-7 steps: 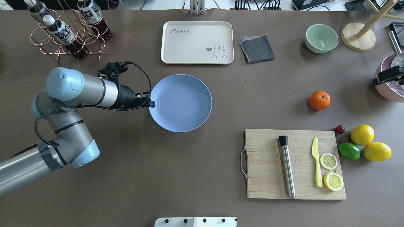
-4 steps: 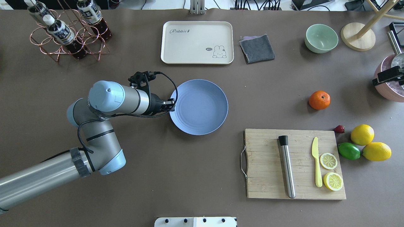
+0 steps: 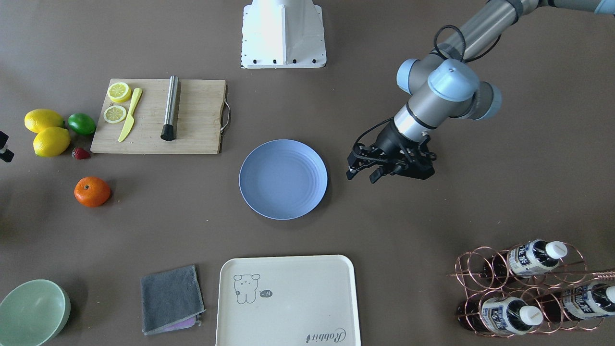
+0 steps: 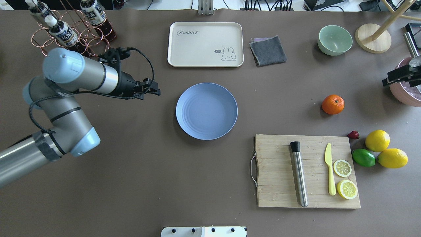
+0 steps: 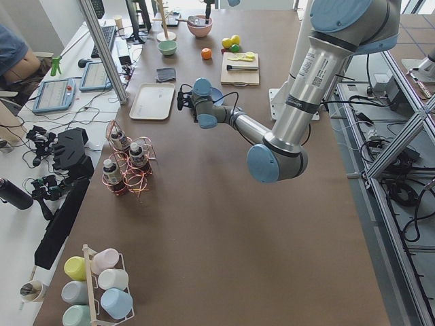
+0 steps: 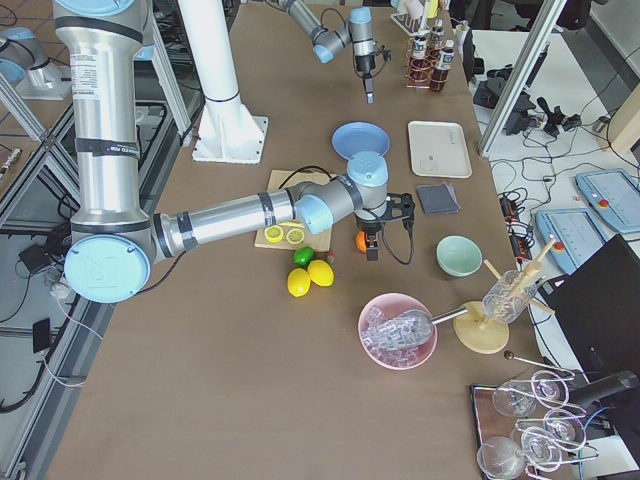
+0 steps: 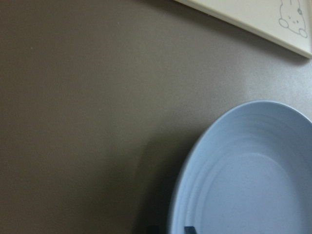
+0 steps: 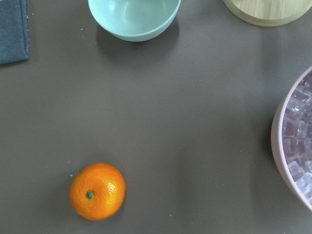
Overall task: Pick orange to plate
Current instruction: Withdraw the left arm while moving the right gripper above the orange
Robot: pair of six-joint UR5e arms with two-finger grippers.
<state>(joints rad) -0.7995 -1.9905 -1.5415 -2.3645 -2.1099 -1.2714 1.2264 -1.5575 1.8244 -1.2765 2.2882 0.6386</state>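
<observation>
The orange (image 4: 333, 104) rests on the brown table to the right, well apart from the pale blue plate (image 4: 206, 111) at the centre. The plate holds nothing. My left gripper (image 4: 154, 91) hovers just left of the plate with its fingers apart and nothing between them, clear of the rim; the left wrist view looks down on the plate (image 7: 243, 175). My right gripper (image 4: 399, 78) shows only as a black piece at the right edge, its fingers open. The right wrist view has the orange (image 8: 97, 191) at the lower left. In the front view the orange (image 3: 92, 191) lies left of the plate (image 3: 283, 179).
A wooden cutting board (image 4: 279, 171) with a steel tube, yellow knife and lemon slices lies below the orange. Two lemons (image 4: 377, 140) and a lime (image 4: 363, 157) sit beside it. A cream tray (image 4: 205, 44), grey cloth (image 4: 268, 50), green bowl (image 4: 334, 39), bottle rack (image 4: 65, 33) and pink ice bowl (image 8: 297, 146) line the back and right.
My left gripper slid the plate to the right by its rim, then let go and drew back to the left. The right gripper shifted slightly; the orange stayed put.
</observation>
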